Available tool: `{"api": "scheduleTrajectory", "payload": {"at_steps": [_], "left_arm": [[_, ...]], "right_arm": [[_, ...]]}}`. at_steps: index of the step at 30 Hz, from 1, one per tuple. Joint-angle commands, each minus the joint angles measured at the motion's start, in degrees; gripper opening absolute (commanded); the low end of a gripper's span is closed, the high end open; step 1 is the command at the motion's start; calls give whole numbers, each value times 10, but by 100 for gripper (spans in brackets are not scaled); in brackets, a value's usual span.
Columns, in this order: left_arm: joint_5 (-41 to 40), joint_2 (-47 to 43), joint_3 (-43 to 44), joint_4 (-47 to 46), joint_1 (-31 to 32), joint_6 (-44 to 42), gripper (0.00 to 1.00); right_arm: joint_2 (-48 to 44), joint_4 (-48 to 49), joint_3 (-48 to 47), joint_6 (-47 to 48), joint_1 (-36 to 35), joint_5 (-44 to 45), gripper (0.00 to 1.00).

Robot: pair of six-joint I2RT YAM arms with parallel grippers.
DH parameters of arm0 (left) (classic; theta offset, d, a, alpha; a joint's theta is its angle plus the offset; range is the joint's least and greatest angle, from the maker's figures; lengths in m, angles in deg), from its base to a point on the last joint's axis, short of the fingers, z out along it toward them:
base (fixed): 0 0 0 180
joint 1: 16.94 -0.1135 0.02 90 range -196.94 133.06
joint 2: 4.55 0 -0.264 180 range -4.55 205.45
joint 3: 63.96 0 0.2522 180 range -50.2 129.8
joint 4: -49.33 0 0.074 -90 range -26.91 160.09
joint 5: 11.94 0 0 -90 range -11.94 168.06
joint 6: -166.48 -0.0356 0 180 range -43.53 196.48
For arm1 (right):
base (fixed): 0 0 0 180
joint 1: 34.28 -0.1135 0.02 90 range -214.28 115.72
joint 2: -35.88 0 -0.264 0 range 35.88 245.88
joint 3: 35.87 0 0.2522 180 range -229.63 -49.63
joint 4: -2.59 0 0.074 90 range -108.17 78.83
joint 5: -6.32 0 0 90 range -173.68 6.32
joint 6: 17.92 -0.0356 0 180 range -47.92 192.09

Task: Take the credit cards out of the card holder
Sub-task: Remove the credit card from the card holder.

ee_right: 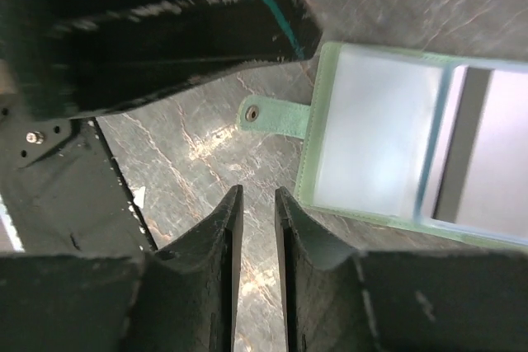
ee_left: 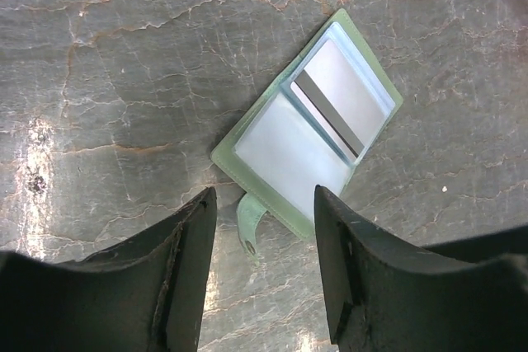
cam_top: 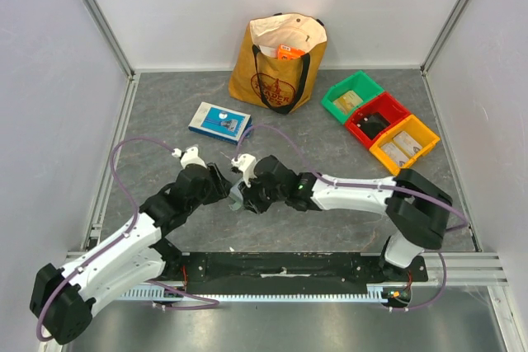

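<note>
Two claws are shown empty: the left gripper (ee_left: 264,197) is spread wide, while the right gripper (ee_right: 258,195) is parted by only a narrow slit. The card holder (ee_left: 285,150) is laid open flat on the table (cam_top: 165,117) just beyond both, with a dark-striped credit card (ee_left: 340,96) kept in one clear pocket. The print on the tote bag (cam_top: 276,80) cannot be read.

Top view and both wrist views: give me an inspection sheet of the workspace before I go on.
Surface: grey marbled table, no spills seen.
Job's things: card holder lies open and flat; one card with a dark stripe sits in the pocket away from the strap.
Clutter: tote bag, blue-and-white box, green bin, red bin, yellow bin, all apart from the holder.
Grippers: left gripper open above the strap; right gripper narrowly open, holding nothing.
Cables: purple cables loop along both arms.
Surroundings: pale walls, metal frame.
</note>
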Motion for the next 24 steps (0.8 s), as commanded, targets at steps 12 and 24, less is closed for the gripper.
{"api": "scheduleTrajectory", "payload": {"at_steps": [12,24], "left_arm": [[99,158,48,-155,2,71,55],[125,278,7,-292,2,144,53]], "right_arm": [[-25,20,-15,14,177,-13,25],[68,68,-2,1,190,-32,20]]}}
